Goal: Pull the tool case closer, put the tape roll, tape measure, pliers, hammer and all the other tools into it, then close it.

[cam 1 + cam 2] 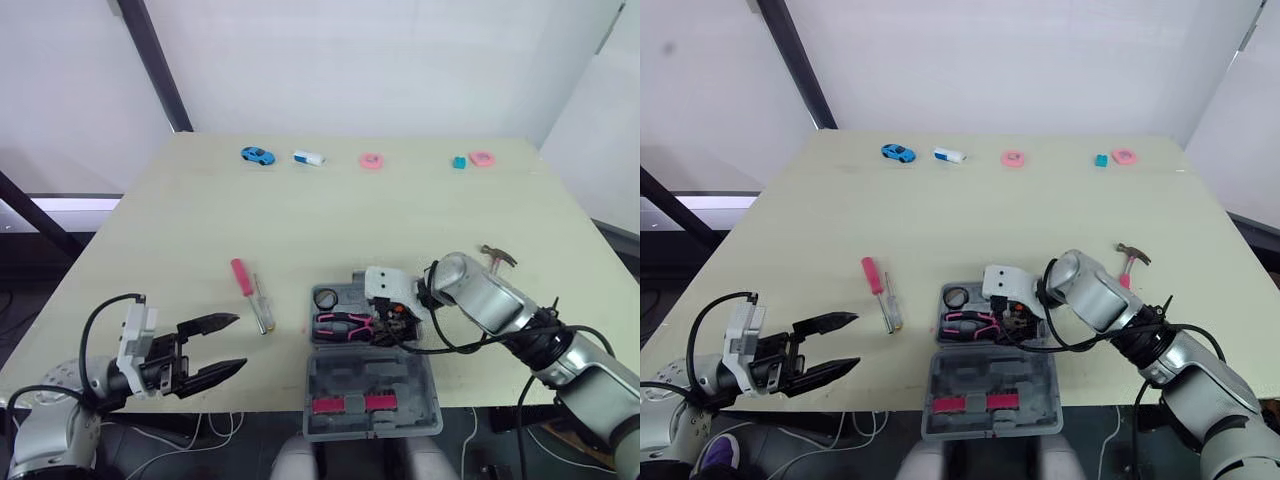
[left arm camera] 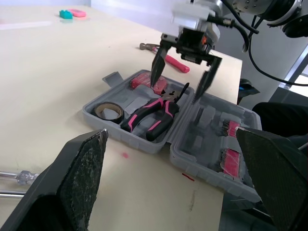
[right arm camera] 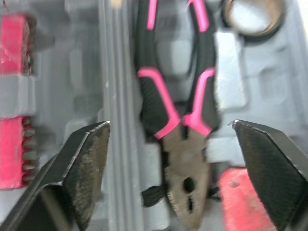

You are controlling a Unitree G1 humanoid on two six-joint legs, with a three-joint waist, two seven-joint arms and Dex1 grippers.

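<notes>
Fingers spread empty on both arms. Head view: left fingers hover at the tabletop's front-left corner; tool case open at the front edge; hammer beyond my forearm, handle half hidden. Left wrist: right fingers hang over the pliers inside. Right wrist: pliers not yet settled, so I'd stay low, then close on them again.

Open grey case at the surface's 6 o'clock edge holds pink-black pliers and a tape roll. Hammer lies at its 2 o'clock, screwdrivers at 9.
</notes>
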